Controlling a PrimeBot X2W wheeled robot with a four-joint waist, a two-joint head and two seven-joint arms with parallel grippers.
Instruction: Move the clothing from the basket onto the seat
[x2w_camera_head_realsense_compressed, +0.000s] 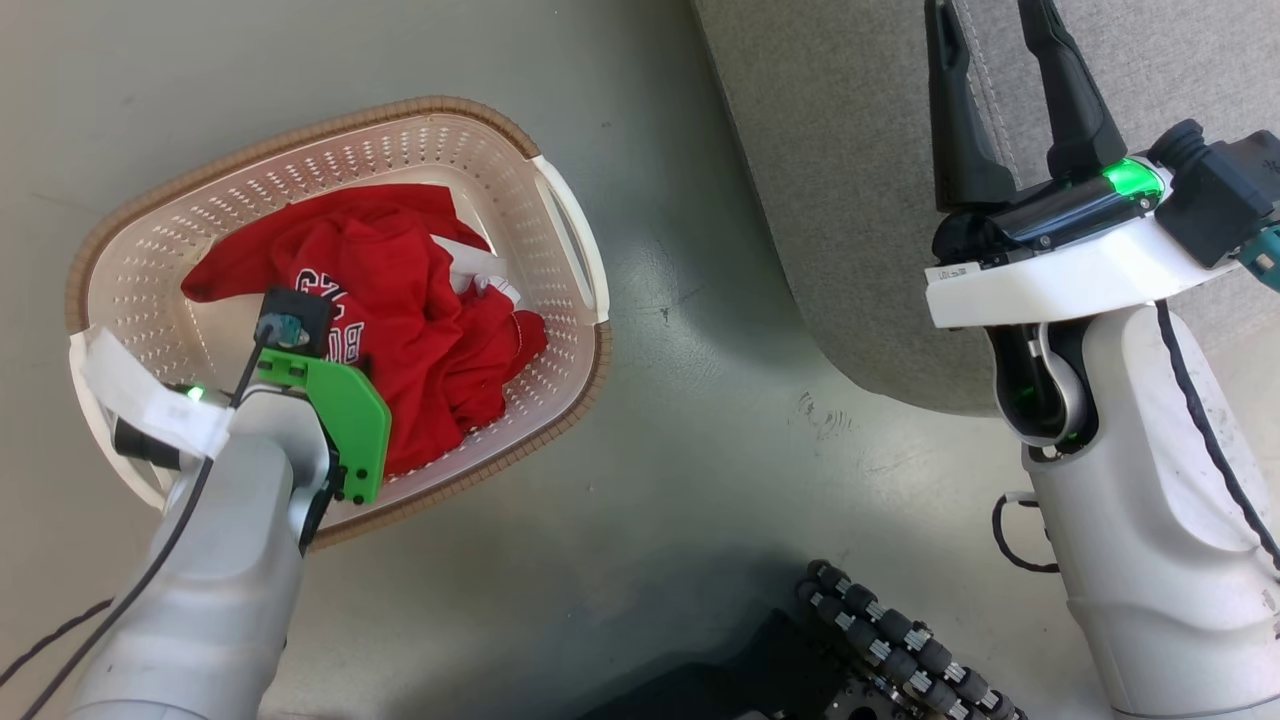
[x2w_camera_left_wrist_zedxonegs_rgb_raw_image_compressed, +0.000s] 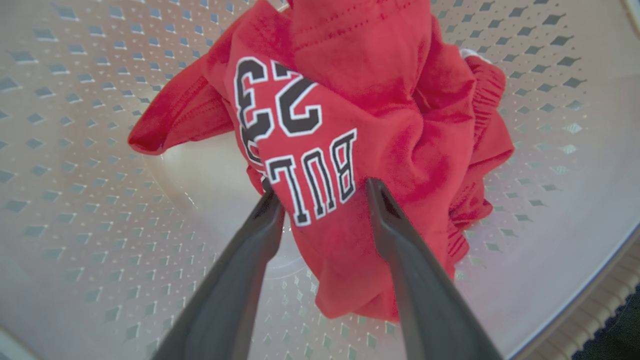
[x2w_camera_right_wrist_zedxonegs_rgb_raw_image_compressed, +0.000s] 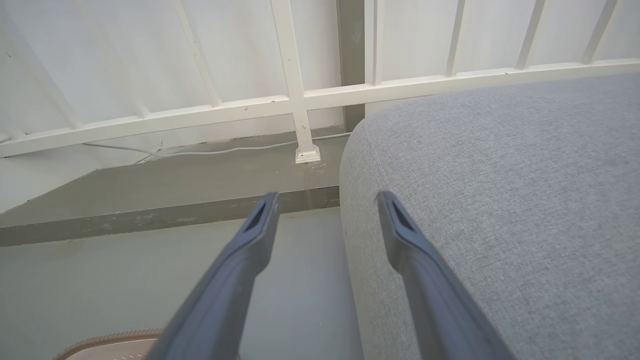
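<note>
We find the left gripper (x2w_camera_left_wrist_zedxonegs_rgb_raw_image_compressed: 324, 190) reaching down into the basket (x2w_camera_head_realsense_compressed: 330, 165), its fingers apart on either side of a bunched fold of the clothing (x2w_camera_left_wrist_zedxonegs_rgb_raw_image_compressed: 380, 100). They do not pinch it yet. The clothing lies crumpled on the basket's bottom. The right gripper (x2w_camera_right_wrist_zedxonegs_rgb_raw_image_compressed: 326, 196) hangs empty, fingers spread wide, over the edge of the seat (x2w_camera_right_wrist_zedxonegs_rgb_raw_image_compressed: 500, 200).

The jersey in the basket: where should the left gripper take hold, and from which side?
Grip the bunched fold bearing the lettering on the jersey, coming straight down from above into the basket. The cloth stands up as a ridge, narrow enough that the open left gripper straddles it.
</note>
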